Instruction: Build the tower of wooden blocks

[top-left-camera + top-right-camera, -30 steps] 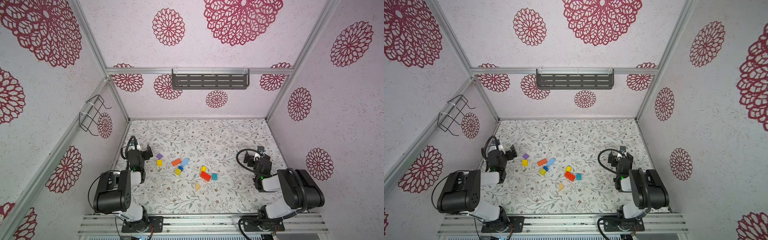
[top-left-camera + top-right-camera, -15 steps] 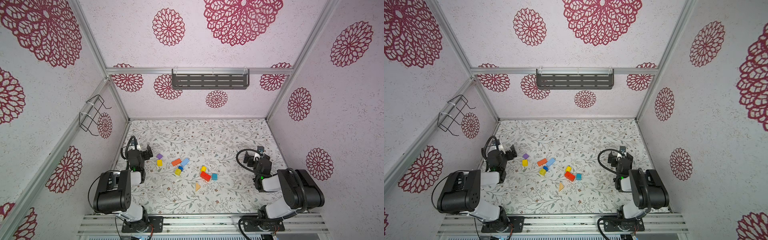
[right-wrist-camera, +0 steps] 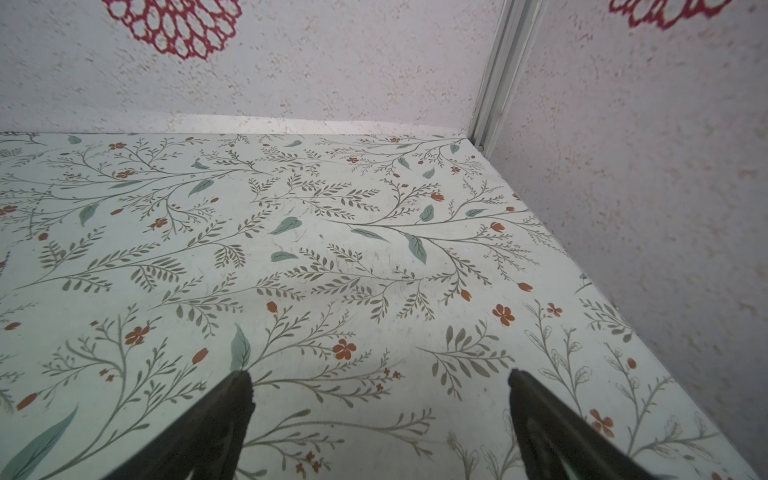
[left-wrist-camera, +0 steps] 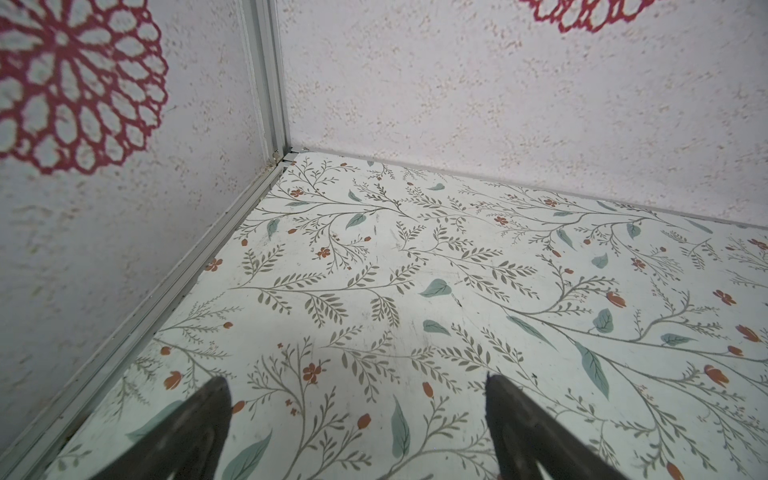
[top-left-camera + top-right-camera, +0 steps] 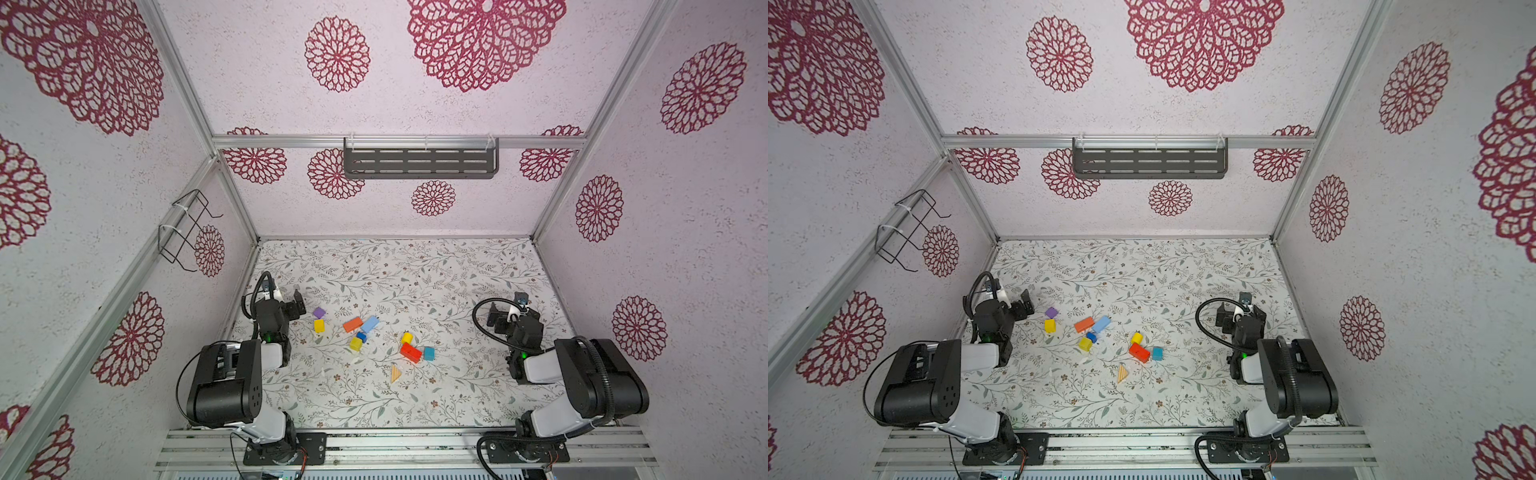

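Left gripper: jaws wide, nothing held, over bare table at the left edge. No block shows in its wrist view.

Blocks: all loose, lying flat on the table between the two arms. No tower started.

- Purple cube and yellow cube: near the left gripper, on its right.
- Orange brick: mid-table, long axis diagonal.
- Red brick and teal cube: right of centre.

Right gripper: jaws wide, empty, well apart from the teal cube.

Judgement: the left arm is nearer a first pick and must swing right toward the purple cube.
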Controlling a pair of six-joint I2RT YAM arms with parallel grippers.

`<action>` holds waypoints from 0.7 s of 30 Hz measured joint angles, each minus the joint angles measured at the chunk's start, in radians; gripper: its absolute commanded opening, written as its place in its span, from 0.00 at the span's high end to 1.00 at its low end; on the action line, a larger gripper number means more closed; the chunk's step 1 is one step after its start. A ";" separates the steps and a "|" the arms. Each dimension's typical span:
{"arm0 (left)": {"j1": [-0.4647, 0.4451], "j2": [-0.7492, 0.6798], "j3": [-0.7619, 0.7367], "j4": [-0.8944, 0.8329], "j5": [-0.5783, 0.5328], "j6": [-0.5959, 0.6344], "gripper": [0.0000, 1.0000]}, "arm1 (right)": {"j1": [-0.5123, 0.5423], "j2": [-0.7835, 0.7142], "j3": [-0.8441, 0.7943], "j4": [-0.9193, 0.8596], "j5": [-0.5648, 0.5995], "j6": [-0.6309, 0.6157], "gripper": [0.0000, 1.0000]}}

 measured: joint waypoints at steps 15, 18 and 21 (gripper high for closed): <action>0.005 0.000 0.000 0.000 0.005 0.000 0.03 | -0.003 0.000 0.000 -0.008 -0.006 0.000 0.01; 0.004 0.000 0.000 0.000 0.003 0.000 0.03 | 0.001 0.000 -0.001 -0.004 -0.005 -0.001 0.01; 0.002 -0.019 0.026 -0.079 -0.027 -0.008 0.03 | 0.023 -0.011 -0.027 0.032 0.023 -0.005 0.01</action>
